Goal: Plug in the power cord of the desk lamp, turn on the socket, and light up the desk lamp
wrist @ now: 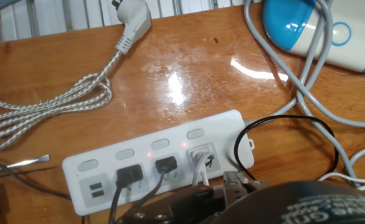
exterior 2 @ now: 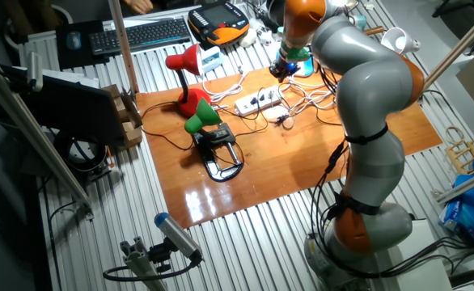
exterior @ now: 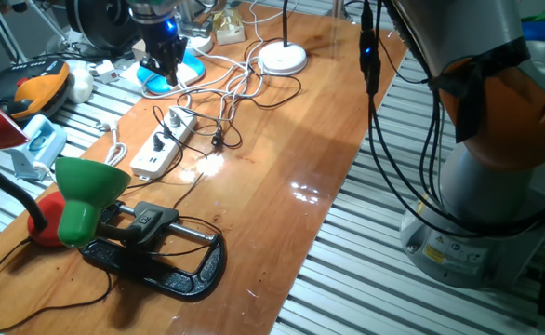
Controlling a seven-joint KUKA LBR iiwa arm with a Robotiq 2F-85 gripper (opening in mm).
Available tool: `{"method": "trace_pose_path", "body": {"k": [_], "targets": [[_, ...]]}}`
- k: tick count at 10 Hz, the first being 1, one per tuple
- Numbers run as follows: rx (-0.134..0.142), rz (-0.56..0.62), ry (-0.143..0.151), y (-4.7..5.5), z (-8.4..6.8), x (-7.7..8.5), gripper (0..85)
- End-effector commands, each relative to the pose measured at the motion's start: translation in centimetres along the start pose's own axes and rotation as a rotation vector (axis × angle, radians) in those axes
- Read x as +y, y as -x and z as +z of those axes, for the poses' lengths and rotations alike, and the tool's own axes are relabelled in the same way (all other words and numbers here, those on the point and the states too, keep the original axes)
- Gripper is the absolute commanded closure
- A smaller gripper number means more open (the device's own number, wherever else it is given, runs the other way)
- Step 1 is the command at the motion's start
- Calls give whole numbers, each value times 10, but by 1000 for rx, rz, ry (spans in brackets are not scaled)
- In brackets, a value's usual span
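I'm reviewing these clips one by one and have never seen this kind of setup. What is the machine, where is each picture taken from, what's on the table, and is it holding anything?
The machine is a single grey-and-orange robot arm standing beside a wooden table. Two pictures come from fixed cameras on different sides of the table; the third comes from a camera on the arm's hand, looking down along its fingers.

On the table lie a white socket strip with three plugs in it and two small red lights glowing, a desk lamp with a round white base, a green-shaded clamp lamp, a red-shaded lamp and tangled cables.

The gripper hangs just above the strip. Whether it grips anything cannot be told; its fingertips are cut off in the hand view.
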State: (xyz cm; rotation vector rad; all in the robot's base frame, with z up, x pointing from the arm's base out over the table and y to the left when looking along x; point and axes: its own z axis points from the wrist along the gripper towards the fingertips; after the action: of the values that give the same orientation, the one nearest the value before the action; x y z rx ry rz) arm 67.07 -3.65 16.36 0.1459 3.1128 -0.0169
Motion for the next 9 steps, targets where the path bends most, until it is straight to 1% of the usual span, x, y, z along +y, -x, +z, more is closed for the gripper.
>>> {"method": "trace_pose_path", "body": {"k": [1, 3, 6, 9], "targets": [[0, -13, 0, 0, 0, 0, 850], [-9, -39, 2, 0, 0, -1, 850], [-25, -67, -5, 0, 0, -1, 850], [-23, -61, 1, 0, 0, 0, 850]]}}
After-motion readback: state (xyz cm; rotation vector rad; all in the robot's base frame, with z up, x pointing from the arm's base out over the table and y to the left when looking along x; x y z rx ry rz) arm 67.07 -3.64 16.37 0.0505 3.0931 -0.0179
